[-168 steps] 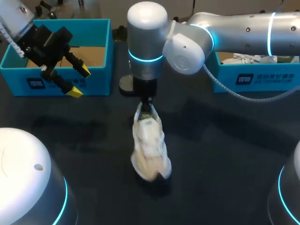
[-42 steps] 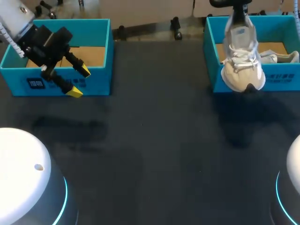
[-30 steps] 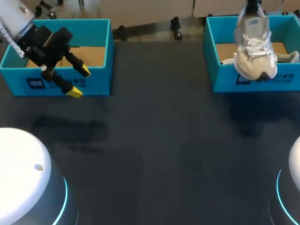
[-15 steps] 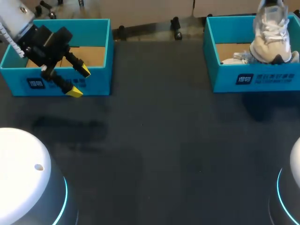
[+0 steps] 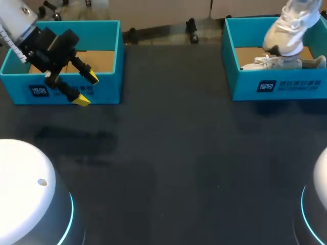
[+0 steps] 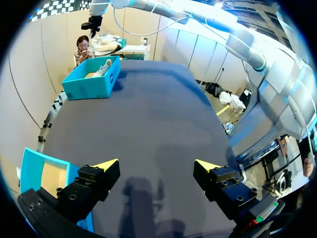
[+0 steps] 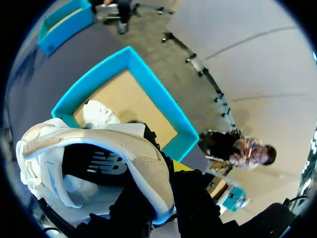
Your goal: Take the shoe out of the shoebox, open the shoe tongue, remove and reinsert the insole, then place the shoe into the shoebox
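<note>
Fingers [image 7: 190, 198] of the right hand [image 7: 161, 192] stood narrow, clamped from two sides on the heel end of a cream-white mesh sneaker with a dark lining [image 7: 99, 148]. In the head view only the sneaker [image 5: 288, 25] showed, and the hand itself was out of sight beyond the far edge. The sneaker hung tilted in the air, with its toe lower and pointing left and its heel higher to the right. It was above the open turquoise cardboard shoebox [image 5: 276, 84] at the far right of the counter. Under it, a second pale sneaker [image 5: 271, 62] lay on the brown floor of that shoebox [image 7: 158, 94].

At the far left, the left hand [image 5: 86, 89] hung with its yellow-tipped fingers spread wide and nothing between them [image 6: 157, 166]. It was over the near wall of another open turquoise box [image 5: 107, 87] [image 6: 29, 168], whose corner showed just beside one finger. A broad stretch of the dark matte counter [image 5: 168, 168] lay between the two boxes, which were well apart.
</note>
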You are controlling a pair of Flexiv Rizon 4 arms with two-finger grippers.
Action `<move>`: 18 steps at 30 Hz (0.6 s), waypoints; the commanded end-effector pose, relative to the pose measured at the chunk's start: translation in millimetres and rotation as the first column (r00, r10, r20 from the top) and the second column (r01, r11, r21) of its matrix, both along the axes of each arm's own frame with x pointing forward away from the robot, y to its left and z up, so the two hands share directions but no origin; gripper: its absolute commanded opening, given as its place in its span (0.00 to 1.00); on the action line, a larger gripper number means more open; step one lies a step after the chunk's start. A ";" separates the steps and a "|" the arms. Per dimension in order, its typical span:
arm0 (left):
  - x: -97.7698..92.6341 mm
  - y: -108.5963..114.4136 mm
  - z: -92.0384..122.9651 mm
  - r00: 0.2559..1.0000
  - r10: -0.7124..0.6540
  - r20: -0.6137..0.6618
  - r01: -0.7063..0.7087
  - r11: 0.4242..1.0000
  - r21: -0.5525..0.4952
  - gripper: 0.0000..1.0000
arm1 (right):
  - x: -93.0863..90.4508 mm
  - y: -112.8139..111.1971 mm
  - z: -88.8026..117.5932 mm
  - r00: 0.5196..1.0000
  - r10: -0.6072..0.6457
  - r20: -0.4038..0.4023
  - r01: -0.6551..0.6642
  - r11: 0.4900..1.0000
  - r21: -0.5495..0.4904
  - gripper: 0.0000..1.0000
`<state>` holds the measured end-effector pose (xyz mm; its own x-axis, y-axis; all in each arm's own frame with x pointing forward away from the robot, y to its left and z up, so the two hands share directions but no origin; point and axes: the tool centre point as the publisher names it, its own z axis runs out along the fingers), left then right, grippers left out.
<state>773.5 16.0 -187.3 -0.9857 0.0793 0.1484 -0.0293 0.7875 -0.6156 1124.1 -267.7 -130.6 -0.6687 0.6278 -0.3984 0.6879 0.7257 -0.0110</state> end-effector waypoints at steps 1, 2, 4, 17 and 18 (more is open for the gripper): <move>0.2 0.5 0.1 1.000 -0.001 0.000 0.001 1.000 0.002 1.00 | -6.4 -0.1 -1.8 0.950 -0.294 0.108 0.291 0.956 0.040 0.00; 0.2 0.5 0.1 1.000 -0.001 0.000 0.001 1.000 0.002 1.00 | -7.8 -1.5 -1.3 0.939 -0.318 0.132 0.314 0.948 0.047 0.00; 0.2 0.5 0.1 1.000 -0.001 0.000 0.001 1.000 0.002 1.00 | -11.6 -4.2 0.6 0.905 -0.393 0.162 0.387 0.920 0.067 0.00; 0.2 0.5 0.1 1.000 -0.001 0.000 0.001 1.000 0.002 1.00 | -38.2 -14.9 7.9 0.622 -0.771 0.137 0.753 0.637 0.168 0.00; 0.2 0.5 0.1 1.000 -0.001 0.000 0.001 1.000 0.002 1.00 | -38.9 -15.7 7.2 0.613 -0.780 0.124 0.763 0.626 0.162 0.00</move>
